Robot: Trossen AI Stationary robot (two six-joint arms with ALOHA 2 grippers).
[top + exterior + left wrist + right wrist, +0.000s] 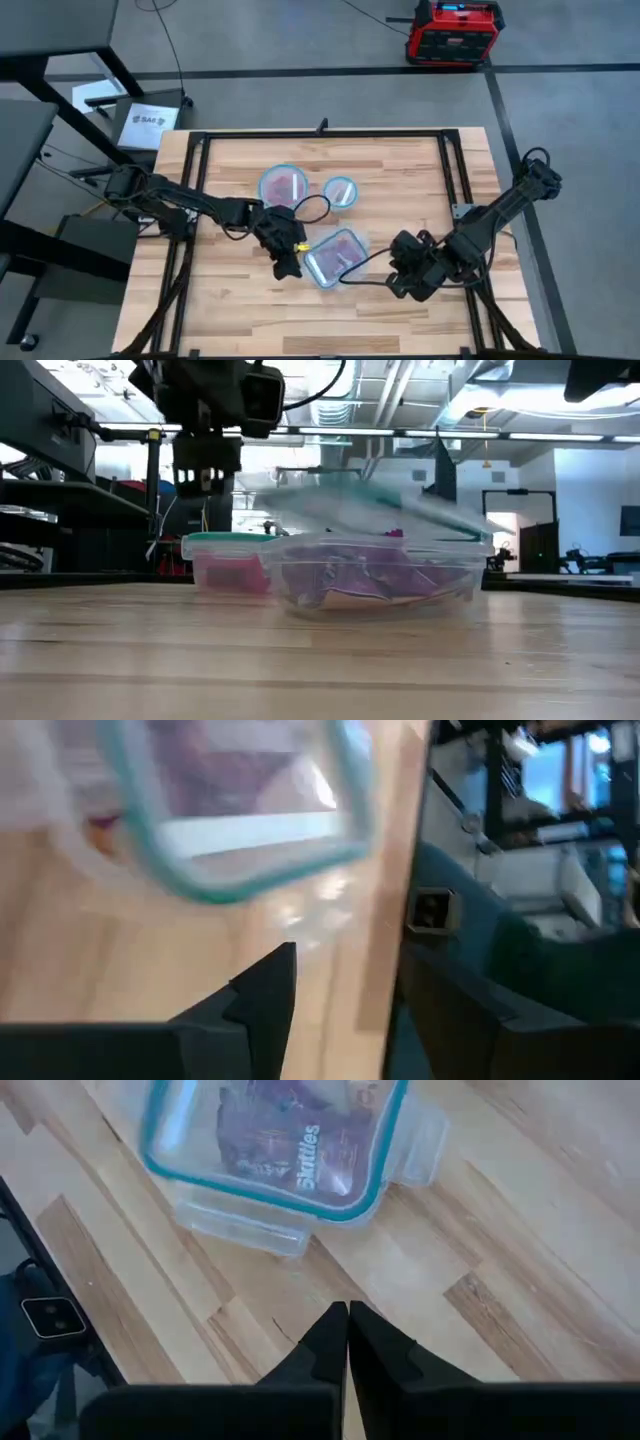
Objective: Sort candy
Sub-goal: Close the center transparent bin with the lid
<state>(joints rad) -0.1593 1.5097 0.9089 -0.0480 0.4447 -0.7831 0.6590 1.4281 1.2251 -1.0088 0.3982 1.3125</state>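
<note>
Purple candy packets (285,1145) lie inside a clear rectangular container (335,257) with a teal rim, standing on the table's middle. In the low view its teal-rimmed lid (380,510) shows blurred and tilted over it. Red candy fills a larger round container (283,186) farther back, beside a smaller round one (340,190). My left gripper (360,1010) is open with nothing between its fingers, above the table just left of the rectangular container's near corner (287,262). To that container's right, my right gripper (347,1335) is shut and empty (405,272).
Black frame rails (200,150) run along the table's left, far and right sides. Bare wood lies near the front edge (320,320). A red and black case (453,30) stands on the floor beyond the table.
</note>
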